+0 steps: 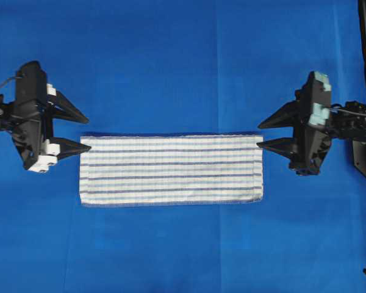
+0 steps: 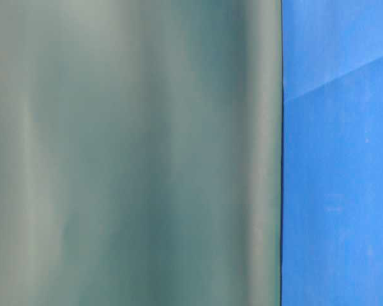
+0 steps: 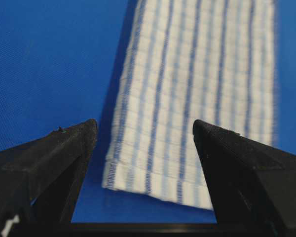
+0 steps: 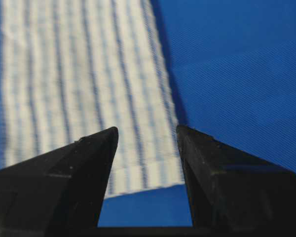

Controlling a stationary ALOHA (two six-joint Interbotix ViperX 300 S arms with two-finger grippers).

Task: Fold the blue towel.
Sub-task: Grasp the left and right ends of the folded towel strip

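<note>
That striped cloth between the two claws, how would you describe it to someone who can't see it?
On the plain blue table covering, look midway between the two black grippers. There lies the blue towel, a long flat rectangle. It is the only white thing on the blue, crossed by thin dark-blue and light-blue stripes.

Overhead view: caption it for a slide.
Striped towel lies flat on blue cover, open left gripper and right gripper at its ends.

Blue towel (image 1: 171,169) on blue table covering (image 1: 171,61)
</note>
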